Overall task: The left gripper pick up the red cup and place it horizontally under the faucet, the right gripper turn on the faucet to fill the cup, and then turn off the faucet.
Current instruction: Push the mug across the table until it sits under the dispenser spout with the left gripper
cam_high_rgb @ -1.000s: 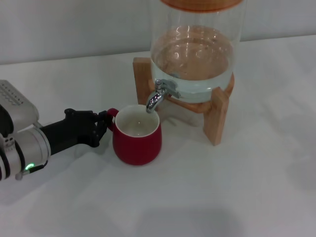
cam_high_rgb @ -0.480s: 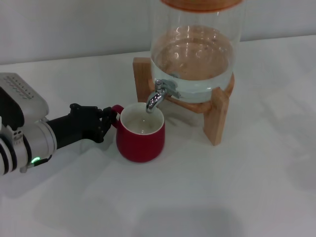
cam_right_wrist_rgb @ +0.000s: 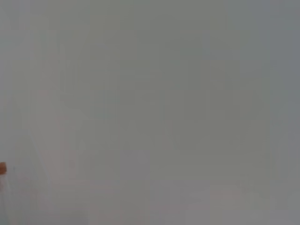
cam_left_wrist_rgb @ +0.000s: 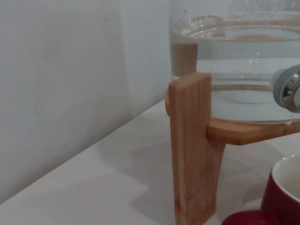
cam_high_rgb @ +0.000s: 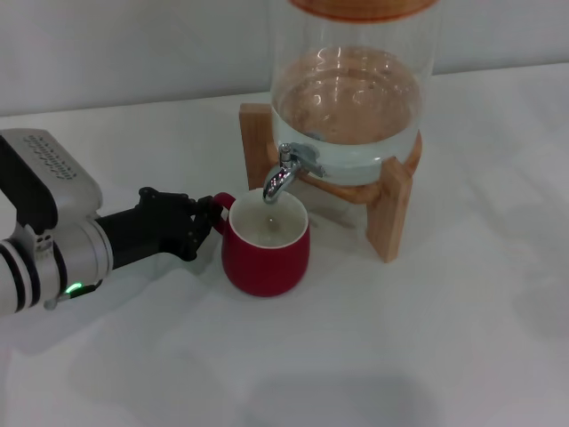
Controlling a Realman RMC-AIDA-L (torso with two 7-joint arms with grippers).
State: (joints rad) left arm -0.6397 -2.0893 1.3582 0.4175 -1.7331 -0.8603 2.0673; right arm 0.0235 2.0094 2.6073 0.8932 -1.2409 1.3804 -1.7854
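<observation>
Red ceramic cup (cam_high_rgb: 265,256), cream inside, standing upright on the white surface (cam_high_rgb: 400,338) with its mouth directly below the faucet (cam_high_rgb: 283,176); you can read the chrome spout as hanging over the far part of the rim, close above it but not touching. Left hand (cam_high_rgb: 212,218): black slim fingers closed on the cup's small loop handle, which points toward your robot's left, so the arm reaches in level from that side and the cup lies straight ahead of the fingertips, between hand and dispenser. Glass jar (cam_high_rgb: 351,89), part filled with water, sits on a light wooden stand (cam_high_rgb: 391,209) behind and to the right of the cup; the left wrist view shows one stand leg (cam_left_wrist_rgb: 193,150) just beside the cup's rim (cam_left_wrist_rgb: 286,187). Right hand: not in view anywhere; its wrist camera shows only blank grey. Judgement: the placing looks all but finished, and the coming move belongs to the left hand, which must let go of the handle before the right arm reaches the faucet's short lever from the side left free by the cup and left arm.
</observation>
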